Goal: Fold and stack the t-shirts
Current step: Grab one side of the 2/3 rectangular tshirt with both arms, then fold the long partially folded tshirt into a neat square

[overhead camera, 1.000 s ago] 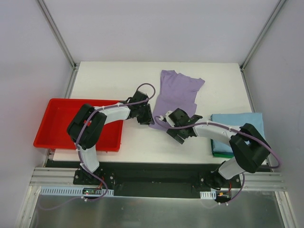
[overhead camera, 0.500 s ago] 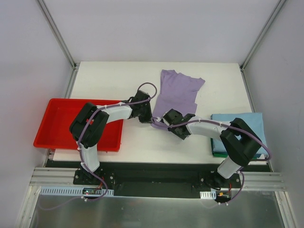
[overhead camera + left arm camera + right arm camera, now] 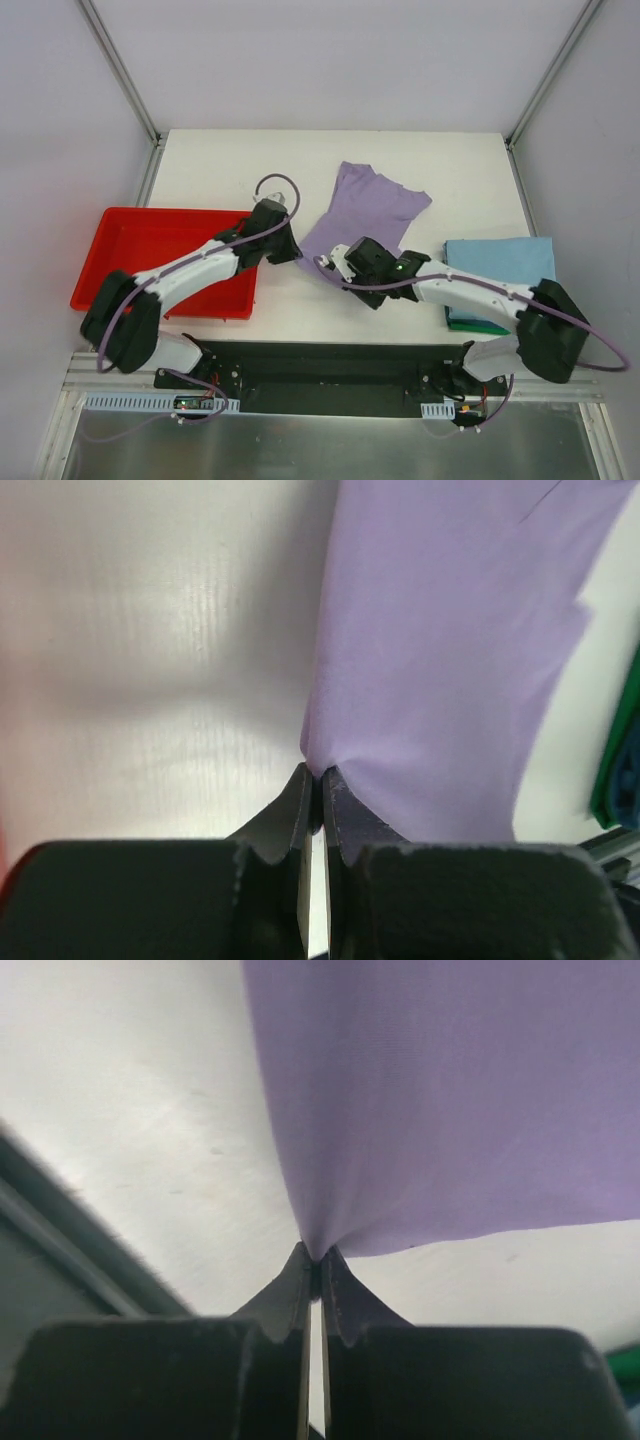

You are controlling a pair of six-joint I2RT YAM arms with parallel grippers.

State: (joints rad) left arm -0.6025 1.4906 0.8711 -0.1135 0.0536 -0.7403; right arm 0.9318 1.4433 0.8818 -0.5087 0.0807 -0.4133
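Note:
The lavender t-shirt point(image 3: 365, 205) lies half-folded near the middle of the white table, its sleeves toward the back. My left gripper point(image 3: 292, 243) is shut on its near left corner; the left wrist view shows the cloth point(image 3: 440, 650) pinched between the tips point(image 3: 319, 772). My right gripper point(image 3: 335, 262) is shut on the near right corner, and the purple cloth point(image 3: 450, 1100) fans out from its closed tips point(image 3: 316, 1256). A folded light blue t-shirt point(image 3: 505, 268) rests on a dark green one point(image 3: 466, 324) at the table's right edge.
A red plastic tray point(image 3: 135, 262) sits at the table's left, overhanging its edge, with my left arm reaching over it. Grey walls and metal frame posts point(image 3: 120, 70) enclose the table. The arms' bases stand on a black rail point(image 3: 320, 375) at the near edge.
Both grippers closed on the lavender shirt's near edge. The left arm swung left over the tray and its gripper rose; the shirt's near edge has been drawn leftward, slanting the cloth.

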